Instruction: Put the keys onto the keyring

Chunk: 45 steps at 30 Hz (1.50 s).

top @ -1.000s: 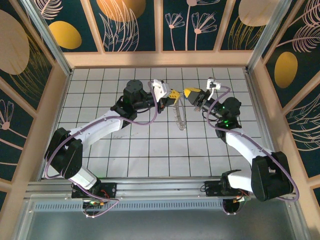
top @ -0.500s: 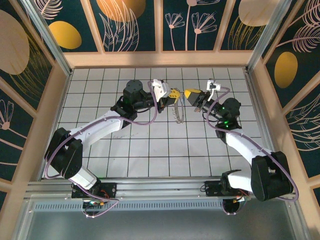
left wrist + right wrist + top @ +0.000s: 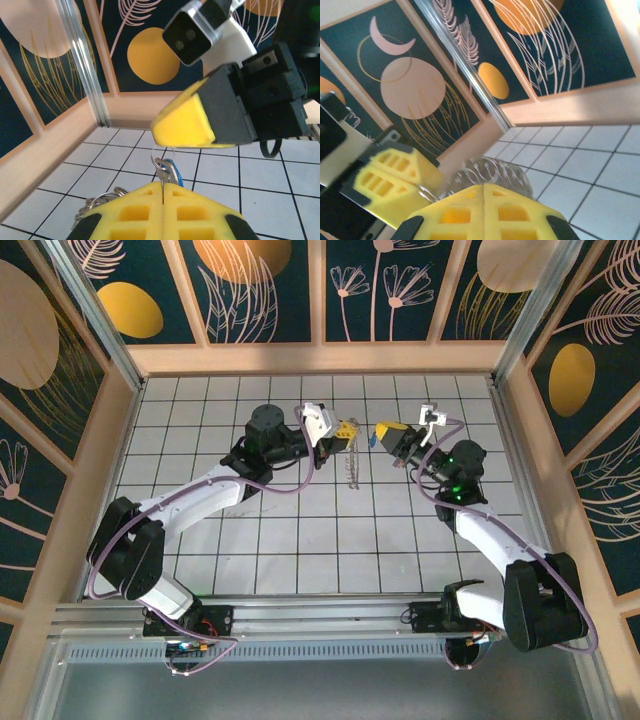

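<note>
**Key and keyring held up between the two grippers, threading not confirmed**

The left gripper (image 3: 345,429) is closed tight on the keyring (image 3: 352,468). Its wrist view shows a thin wire of the hoop clamped in the seam between its yellow fingers (image 3: 125,212). The rest of the hoop, with its fringe of small metal pieces, hangs below toward the table (image 3: 300,530).

The right gripper (image 3: 384,432) faces it from the right, tip to tip and just beside it, with its jaws pressed together too. The key (image 3: 170,172), with its blue head, sits in the narrow gap between the two tips, just under the right one. The pictures do not show whether the right gripper pinches the key or whether the key already hangs on the hoop.

By that reading the task is in its middle. Both things are off the table and brought together at the far centre of the floor, but the key's seat on the ring cannot be confirmed. What probably remains is to work the key fully onto the hoop and let go.

There is little room between the grippers, so any slide along the wire would have to be small. Around them there is more space. Bare tiles lie on the left, right and near sides. The far wall (image 3: 320,358) stands a few tile rows beyond, and the side walls are well apart from both arms.
</note>
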{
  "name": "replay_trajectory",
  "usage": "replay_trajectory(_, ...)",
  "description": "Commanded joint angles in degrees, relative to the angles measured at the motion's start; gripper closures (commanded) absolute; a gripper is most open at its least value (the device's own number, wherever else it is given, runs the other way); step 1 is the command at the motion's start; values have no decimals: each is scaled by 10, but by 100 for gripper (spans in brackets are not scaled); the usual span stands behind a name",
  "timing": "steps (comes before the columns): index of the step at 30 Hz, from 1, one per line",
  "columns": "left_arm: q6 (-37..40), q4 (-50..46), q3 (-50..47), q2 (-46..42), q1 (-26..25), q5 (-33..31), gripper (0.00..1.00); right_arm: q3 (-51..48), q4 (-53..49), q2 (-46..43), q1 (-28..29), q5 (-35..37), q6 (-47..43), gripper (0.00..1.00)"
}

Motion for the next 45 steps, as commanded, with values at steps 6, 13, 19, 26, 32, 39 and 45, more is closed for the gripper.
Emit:
replay_trajectory(6,12,24,-33,-58,-1,-43,100,-68,-64,-3,13,49,-34,100)
replay_trajectory(13,17,18,-55,-85,-2,-71,100,-99,-128,19,64,135,-69,100)
replay_trajectory(19,24,15,-80,-109,-2,-92,100,-104,-166,55,115,215,-86,100)
replay_trajectory(26,29,12,-106,-137,-1,-111,100,-106,-163,113,142,238,-79,100)
replay_trajectory(32,29,12,-115,-147,-2,-116,100,-99,-156,163,158,254,-76,100)
replay_trajectory(39,31,15,-115,-143,-1,-116,100,-84,-151,208,172,257,-72,100)
replay_trajectory(45,30,18,-116,-140,-1,-115,100,-76,-150,225,176,251,-72,100)
